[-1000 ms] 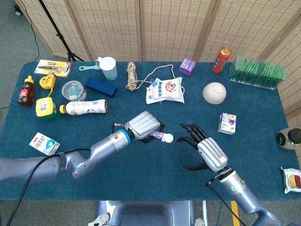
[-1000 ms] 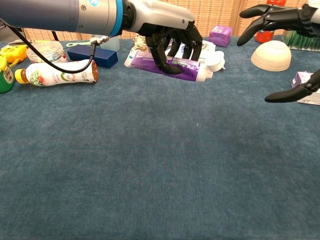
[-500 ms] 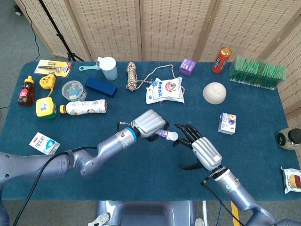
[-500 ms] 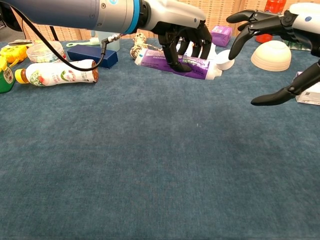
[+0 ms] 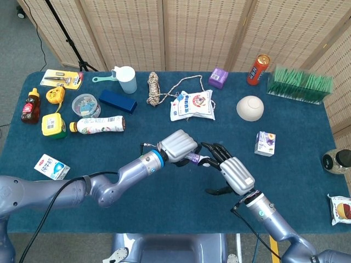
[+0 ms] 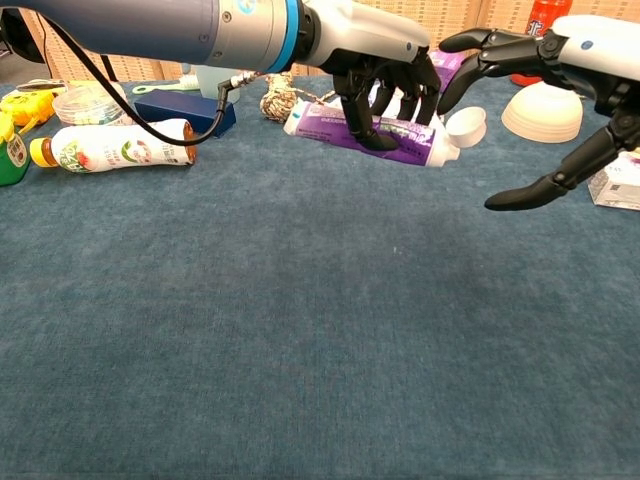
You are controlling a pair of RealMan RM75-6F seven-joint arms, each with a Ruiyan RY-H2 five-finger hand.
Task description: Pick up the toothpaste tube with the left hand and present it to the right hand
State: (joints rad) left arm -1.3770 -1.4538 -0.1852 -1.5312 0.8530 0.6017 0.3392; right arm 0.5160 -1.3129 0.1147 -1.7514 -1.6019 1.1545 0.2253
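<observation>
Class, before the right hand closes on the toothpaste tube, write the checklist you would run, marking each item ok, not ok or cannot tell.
1. Left hand grips the toothpaste tube: ok.
2. Tube is off the table: ok.
3. Cap end points toward the right hand: ok.
4. Right hand's fingers are spread to receive: ok.
5. Right hand's fingers already touch the tube: cannot tell.
6. White bowl sits apart from the handover: ok.

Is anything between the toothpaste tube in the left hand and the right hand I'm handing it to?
Nothing visible blocks it. The left hand holds the toothpaste tube above the table, cap end toward the right hand, whose fingers are spread open around the cap. The white bowl sits behind, out of the path.
</observation>
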